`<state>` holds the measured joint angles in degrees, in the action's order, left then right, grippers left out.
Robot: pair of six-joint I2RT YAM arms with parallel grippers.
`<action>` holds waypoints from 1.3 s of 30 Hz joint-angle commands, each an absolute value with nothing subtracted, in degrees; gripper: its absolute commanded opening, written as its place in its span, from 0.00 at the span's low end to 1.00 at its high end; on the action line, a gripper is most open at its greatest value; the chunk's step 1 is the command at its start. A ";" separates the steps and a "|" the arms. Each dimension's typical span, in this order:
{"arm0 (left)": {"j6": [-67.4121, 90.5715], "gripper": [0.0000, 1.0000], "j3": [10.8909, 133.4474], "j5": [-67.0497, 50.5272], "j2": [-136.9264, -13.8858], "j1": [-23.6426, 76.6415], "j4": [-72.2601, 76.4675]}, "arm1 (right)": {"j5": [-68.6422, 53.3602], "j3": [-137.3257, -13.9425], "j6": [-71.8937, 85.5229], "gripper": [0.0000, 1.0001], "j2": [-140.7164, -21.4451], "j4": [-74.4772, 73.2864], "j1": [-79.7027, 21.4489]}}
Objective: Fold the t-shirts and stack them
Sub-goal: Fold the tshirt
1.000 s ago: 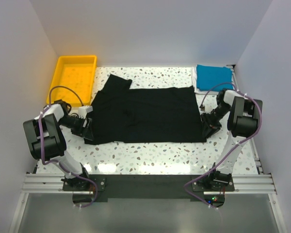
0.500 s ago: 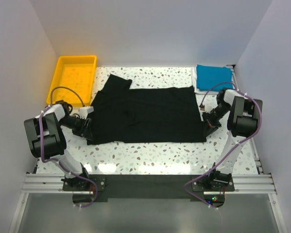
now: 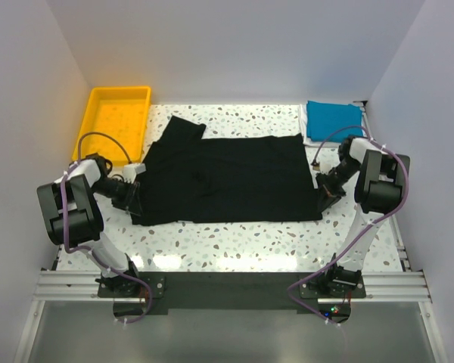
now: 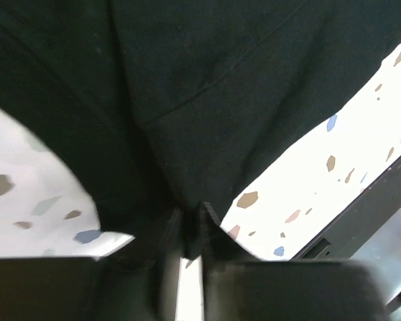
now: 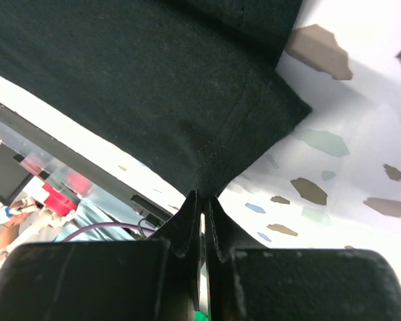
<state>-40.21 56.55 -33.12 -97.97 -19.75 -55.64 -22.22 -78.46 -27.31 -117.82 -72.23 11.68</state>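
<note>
The large black t-shirt [image 3: 227, 178] lies spread flat across the middle of the table, one sleeve pointing to the far left. My left gripper [image 3: 136, 200] is at its near left corner, shut on a fold of the black cloth [image 4: 187, 87] that bunches between the fingers [image 4: 212, 224]. My right gripper [image 3: 321, 195] is at the near right corner, shut on the stitched hem [image 5: 220, 134] of the same shirt. A bright blue t-shirt [image 3: 333, 119] lies folded at the far right corner.
A yellow plastic tray [image 3: 115, 121] stands at the far left, beside the black sleeve. White walls close in the table on three sides. A black rail [image 3: 227, 287] with both arm bases runs along the near edge.
Both grippers have closed onto the black shirt's near corners. The left gripper has barely moved from its place.
</note>
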 commanded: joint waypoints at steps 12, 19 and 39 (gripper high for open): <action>-41.84 0.49 59.94 -34.01 -98.00 -19.25 -56.95 | -23.55 -82.00 -28.74 0.00 -115.93 -74.88 12.04; -42.19 0.37 59.77 -35.24 -98.00 -18.63 -57.39 | -23.38 -82.00 -28.74 0.00 -115.93 -75.06 11.95; -46.48 0.00 63.37 -35.60 -96.77 -19.69 -64.86 | -21.53 -83.93 -31.02 0.00 -114.26 -77.43 12.30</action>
<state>-42.87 61.32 -34.13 -98.39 -19.00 -60.51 -22.17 -81.54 -29.32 -117.67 -74.78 11.77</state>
